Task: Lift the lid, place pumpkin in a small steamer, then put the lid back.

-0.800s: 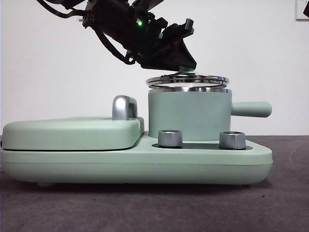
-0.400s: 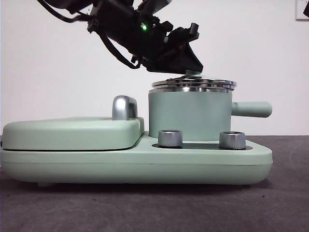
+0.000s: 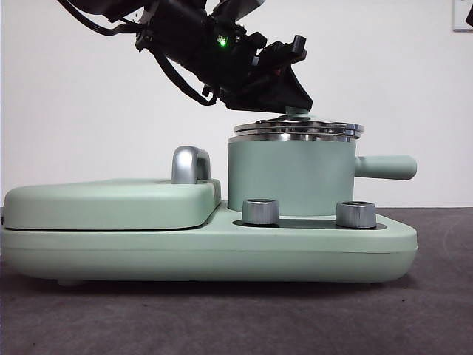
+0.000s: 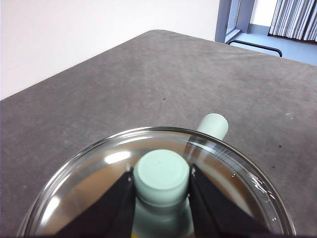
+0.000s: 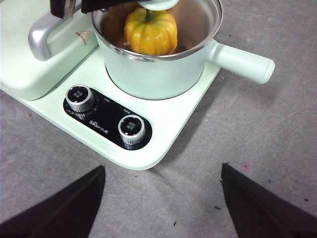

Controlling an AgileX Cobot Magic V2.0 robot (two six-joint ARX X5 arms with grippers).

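- The mint-green cooker base [image 3: 222,248] sits on the grey surface [image 3: 414,310], a broad, stiff body that we judge too heavy to shift under a light touch; its flat cover [image 3: 111,200] with the chrome handle [image 3: 188,164] is no part of our job.
- The small steamer [image 3: 288,177] stands on the base behind the two knobs [image 5: 131,130], rigid-walled, its straight side handle [image 3: 384,167] being the natural place to hold it.
- The pumpkin [image 5: 150,30] lies inside the steamer, glossy and ribbed; we judge it light and rather slippery, best taken across the ribs.
- The lid [image 3: 298,128] rests on or just above the steamer's steel rim, slightly tilted; we cannot tell whether it is fully seated. Glass within a steel ring, it seems to us stiff, smooth and breakable, so it wants a gentle lowering.
- The lid's small knob [image 4: 161,177] is the only sensible hold, and the left tool [image 4: 161,196] is clamped on it, a jaw on each side.
- The right tool [image 5: 161,198] hangs above the surface near the base, jaws wide apart, holding nothing.
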